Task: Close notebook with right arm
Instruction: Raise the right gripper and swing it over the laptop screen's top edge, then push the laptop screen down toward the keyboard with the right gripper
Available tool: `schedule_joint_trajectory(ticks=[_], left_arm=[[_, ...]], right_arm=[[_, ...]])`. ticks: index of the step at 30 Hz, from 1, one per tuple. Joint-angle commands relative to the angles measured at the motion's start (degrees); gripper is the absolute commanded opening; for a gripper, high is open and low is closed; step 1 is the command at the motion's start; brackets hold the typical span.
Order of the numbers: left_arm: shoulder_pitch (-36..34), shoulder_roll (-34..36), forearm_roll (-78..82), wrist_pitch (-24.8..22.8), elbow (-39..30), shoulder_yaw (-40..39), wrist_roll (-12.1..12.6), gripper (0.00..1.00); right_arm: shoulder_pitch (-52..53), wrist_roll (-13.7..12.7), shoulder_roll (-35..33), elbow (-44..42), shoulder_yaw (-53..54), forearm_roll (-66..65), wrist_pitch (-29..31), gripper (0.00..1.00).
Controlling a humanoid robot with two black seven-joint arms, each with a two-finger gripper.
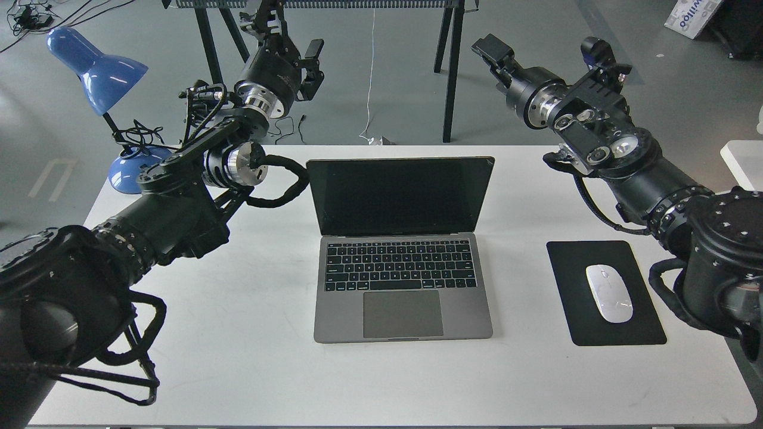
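Note:
The notebook (402, 256) is a slim grey laptop that lies open in the middle of the white table (238, 369), with its dark screen upright and its black keyboard and trackpad facing me. My right arm comes in from the right. Its gripper (490, 50) hangs in the air above and behind the screen's right top corner, apart from the lid. It is seen dark and from the side, with its fingers apart. My left gripper (291, 37) is raised behind the table's left back edge, fingers apart and empty.
A black mouse pad (605, 292) with a white mouse (609, 293) lies to the right of the notebook. A blue desk lamp (98, 71) stands at the back left corner. Black trestle legs (450, 71) stand on the floor behind the table.

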Motion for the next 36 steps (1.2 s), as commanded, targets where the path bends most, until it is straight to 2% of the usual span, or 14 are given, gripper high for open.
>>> schedule_joint_trajectory(ticks=[1,6,12,32,36], left_arm=[[0.00,-0.04,-0.02,-0.05,-0.07,0.00,0.00,1.00],[0.09,0.05,-0.02,-0.05,0.02,0.00,0.00,1.00],[0.00,0.05,-0.02,-0.05,0.02,0.00,0.00,1.00],[0.00,0.05,-0.02,-0.05,0.02,-0.09,0.00,1.00],[0.00,0.05,-0.02,-0.05,-0.07,-0.09,0.00,1.00]], right_arm=[[0.18,0.07,0.00,2.70,0.27,0.03,3.17,1.00],[0.09,-0.02,0.00,6.40,2.03,0.03,7.74,1.00],[-0.26,-0.11,0.00,11.05,1.77,-0.06,9.41,1.00],[-1.66,-0.37,0.00,25.73,0.80,-0.41,9.77,1.00],[-2.89,-1.34,-1.75,28.28,0.72,-0.67,9.77,1.00]])
